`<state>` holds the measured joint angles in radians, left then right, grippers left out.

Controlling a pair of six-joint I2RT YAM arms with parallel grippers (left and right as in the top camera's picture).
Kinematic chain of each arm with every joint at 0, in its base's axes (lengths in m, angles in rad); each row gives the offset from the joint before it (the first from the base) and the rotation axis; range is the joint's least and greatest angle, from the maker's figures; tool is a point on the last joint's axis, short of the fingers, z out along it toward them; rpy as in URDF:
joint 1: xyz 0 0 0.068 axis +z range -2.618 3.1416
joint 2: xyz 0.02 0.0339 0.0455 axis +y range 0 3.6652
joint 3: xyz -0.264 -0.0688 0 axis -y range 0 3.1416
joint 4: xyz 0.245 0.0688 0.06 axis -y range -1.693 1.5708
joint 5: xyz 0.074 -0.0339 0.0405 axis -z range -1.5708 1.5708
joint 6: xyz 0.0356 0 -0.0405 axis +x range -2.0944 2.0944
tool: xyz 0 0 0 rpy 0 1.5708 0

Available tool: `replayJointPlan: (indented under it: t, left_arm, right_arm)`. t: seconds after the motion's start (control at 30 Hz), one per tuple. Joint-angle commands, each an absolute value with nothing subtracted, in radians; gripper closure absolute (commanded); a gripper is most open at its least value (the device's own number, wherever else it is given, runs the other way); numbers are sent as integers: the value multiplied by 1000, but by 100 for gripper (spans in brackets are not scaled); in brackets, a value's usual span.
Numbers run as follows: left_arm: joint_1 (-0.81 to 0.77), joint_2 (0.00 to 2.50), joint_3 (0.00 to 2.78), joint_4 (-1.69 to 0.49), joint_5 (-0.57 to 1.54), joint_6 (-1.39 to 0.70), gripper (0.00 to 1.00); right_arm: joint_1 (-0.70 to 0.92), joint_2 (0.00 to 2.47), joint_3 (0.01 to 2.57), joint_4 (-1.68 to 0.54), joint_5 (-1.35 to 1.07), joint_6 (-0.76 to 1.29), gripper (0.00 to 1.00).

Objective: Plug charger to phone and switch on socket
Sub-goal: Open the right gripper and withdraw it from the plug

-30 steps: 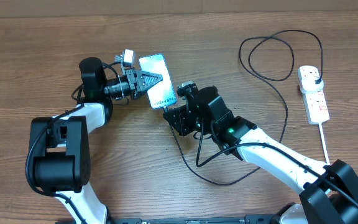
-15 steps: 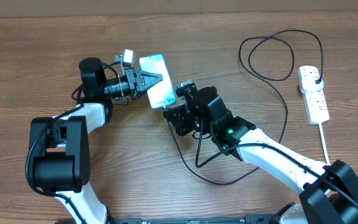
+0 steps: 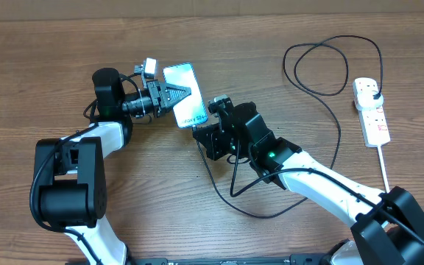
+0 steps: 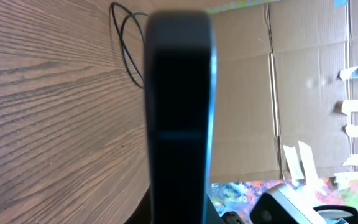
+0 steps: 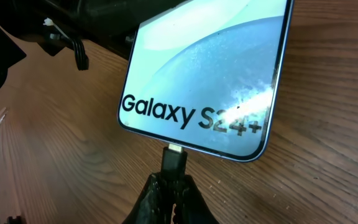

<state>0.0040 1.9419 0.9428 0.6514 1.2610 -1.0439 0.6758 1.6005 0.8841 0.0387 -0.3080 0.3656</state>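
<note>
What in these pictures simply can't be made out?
- Right wrist view: whether the charger connector is fully seated, because the phone edge hides the port.
- Overhead view: the power strip switches are too small to read.
- Left wrist view: the phone, edge-on and blurred, blocks the left gripper from its own camera.

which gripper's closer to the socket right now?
Right. The right gripper holds the charger connector at the phone's end, well short of the socket. The left gripper clamps the phone from the side away from the socket, farther off.
</note>
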Motion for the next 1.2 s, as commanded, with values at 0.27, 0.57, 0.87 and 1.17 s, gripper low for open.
replayJointPlan:
  t: [0.27, 0.57, 0.87, 1.17]
  left_arm:
    - [-46, 1941, 951, 655, 1381, -928, 96]
    - [-46, 1941, 951, 651, 1401, -859, 96]
    - [-46, 1941, 951, 651, 1414, -830, 96]
    - [-46, 1941, 951, 646, 1382, -830, 96]
  right_arm:
    - [684, 1615, 892, 70, -346, 371, 96]
    - [683, 1615, 895, 74, -399, 374, 96]
    - [683, 1614, 899, 70, -414, 373, 96]
    - [683, 1512, 899, 7, -472, 360, 39]
